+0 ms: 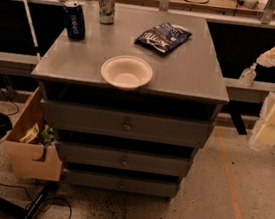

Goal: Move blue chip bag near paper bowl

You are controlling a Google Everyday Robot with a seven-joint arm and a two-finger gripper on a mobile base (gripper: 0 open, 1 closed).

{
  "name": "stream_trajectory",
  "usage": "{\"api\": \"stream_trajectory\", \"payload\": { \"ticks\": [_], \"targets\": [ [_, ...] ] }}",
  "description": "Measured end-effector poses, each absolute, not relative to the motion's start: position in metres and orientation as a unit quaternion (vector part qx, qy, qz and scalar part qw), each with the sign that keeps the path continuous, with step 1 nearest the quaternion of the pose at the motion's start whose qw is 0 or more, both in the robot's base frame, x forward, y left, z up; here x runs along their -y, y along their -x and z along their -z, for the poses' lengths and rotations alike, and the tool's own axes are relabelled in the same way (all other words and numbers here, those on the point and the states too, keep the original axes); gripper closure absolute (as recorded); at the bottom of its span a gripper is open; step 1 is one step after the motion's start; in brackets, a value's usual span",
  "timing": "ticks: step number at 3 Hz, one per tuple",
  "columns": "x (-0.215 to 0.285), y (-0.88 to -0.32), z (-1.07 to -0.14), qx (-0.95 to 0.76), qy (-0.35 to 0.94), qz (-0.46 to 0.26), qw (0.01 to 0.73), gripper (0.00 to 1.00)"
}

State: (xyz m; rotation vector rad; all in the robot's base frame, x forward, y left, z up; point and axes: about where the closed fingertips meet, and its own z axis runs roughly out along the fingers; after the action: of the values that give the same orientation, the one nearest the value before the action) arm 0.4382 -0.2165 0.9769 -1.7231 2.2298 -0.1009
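The blue chip bag [163, 37] lies flat on the far right part of the grey cabinet top [192, 73]. The paper bowl [126, 72] sits upright and empty at the front edge of the top, a short way in front and to the left of the bag. My gripper [270, 124], pale yellow under a white arm, hangs at the right edge of the camera view. It is off the cabinet's right side, above the level of the top, and well apart from both bag and bowl.
A blue soda can [74, 20] and a white-green can [107, 5] stand at the back left of the top. Drawers run below the top. A cardboard box [29, 142] stands at the lower left. A small clear bottle [248, 74] stands on a ledge at the right.
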Motion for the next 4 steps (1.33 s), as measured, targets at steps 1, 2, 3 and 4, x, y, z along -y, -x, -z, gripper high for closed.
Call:
{"api": "stream_trajectory", "payload": {
  "ticks": [1,2,3,4],
  "targets": [
    [0.216,-0.438,-0.977,-0.781,0.603,0.035,0.160,0.00],
    [0.213,-0.467,-0.991,-0.772,0.605,0.062,0.183,0.00],
    [0.212,-0.527,-1.016,-0.760,0.602,0.095,0.227,0.00],
    [0.207,-0.609,-1.035,-0.757,0.579,0.117,0.279,0.00]
  ]
}}
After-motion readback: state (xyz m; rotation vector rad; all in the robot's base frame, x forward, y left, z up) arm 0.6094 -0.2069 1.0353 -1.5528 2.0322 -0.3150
